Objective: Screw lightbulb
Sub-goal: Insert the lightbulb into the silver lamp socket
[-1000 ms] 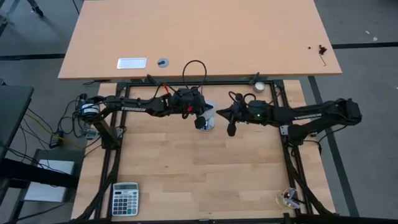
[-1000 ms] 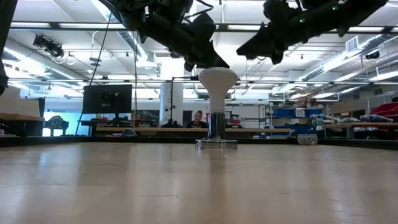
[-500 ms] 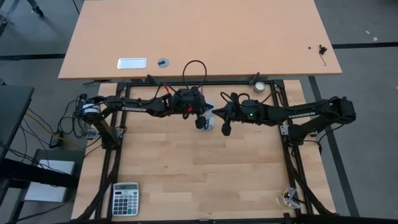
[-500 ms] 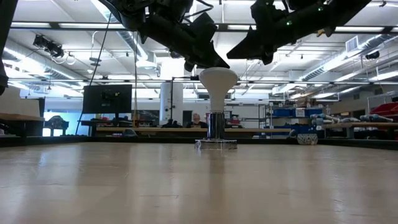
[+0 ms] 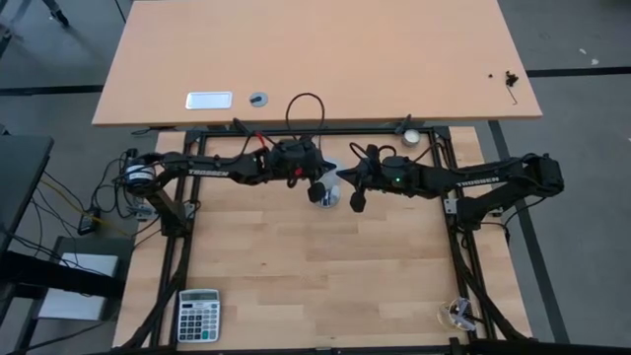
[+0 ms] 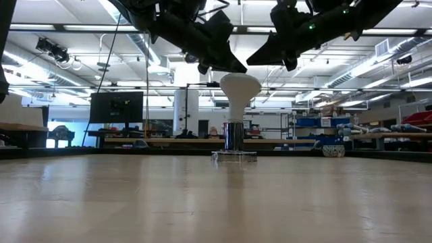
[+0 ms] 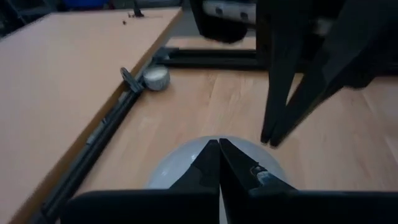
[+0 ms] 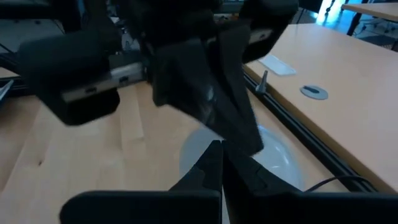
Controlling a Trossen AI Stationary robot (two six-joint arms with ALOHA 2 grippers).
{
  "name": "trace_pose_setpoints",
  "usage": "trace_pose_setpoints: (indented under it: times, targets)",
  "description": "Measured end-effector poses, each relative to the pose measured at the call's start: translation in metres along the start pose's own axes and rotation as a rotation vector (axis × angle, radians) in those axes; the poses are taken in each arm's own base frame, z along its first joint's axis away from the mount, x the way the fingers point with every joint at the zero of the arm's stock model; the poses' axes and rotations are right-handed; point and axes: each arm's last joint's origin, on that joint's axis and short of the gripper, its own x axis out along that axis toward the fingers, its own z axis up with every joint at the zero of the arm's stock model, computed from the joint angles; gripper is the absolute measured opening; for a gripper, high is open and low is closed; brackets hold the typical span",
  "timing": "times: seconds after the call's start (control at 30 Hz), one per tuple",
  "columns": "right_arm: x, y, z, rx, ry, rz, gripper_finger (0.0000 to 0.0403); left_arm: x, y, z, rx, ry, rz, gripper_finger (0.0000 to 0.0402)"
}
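The left gripper [image 6: 223, 66] hangs just above and left of the bulb [image 6: 239, 86], near the middle of the table's [image 5: 296, 256] far edge, fingers pressed together and holding nothing. Over the last second its arm has barely moved. The bulb stands dome-up with its neck in the socket [image 6: 233, 136]; against a second ago its dome now sits slightly to the right of the socket and looks a little tilted, so it has probably been nudged or turned rather than left alone. To its right, the right gripper [image 6: 260, 59] has also barely moved and still hovers beside the left one, just above the dome, its fingers also shut and empty. In the right wrist view both pairs of fingertips converge over the pale dome. My reading: the bulb is seated but maybe not square, and neither arm grips it, so any further turning needs one gripper to open first. The disc [image 5: 410, 136] lies untouched at the far edge.
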Motion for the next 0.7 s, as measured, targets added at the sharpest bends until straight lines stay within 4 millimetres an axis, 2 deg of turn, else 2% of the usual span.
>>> trace_pose_setpoints:
  times: [0.13, 0.33, 0.57, 0.7]
  targets:
    - [0.000, 0.000, -0.001, 0.012, 0.005, -0.001, 0.0011, -0.004, 0.001, 0.002, 0.012, 0.004, 0.004, 0.0002]
    - [0.000, -0.001, -0.003, 0.005, 0.034, -0.014, 0.0011, 0.000, -0.001, -0.008, 0.012, 0.087, -0.004, 0.0002]
    - [-0.008, -0.012, -0.014, 0.029, 0.179, -0.109, 0.0013, -0.004, -0.005, -0.006, 0.025, 0.094, -0.003, 0.0002]
    - [-0.010, -0.020, -0.025, 0.071, 0.295, -0.153, 0.0031, -0.004, -0.005, -0.008, 0.026, 0.113, -0.006, 0.0001]
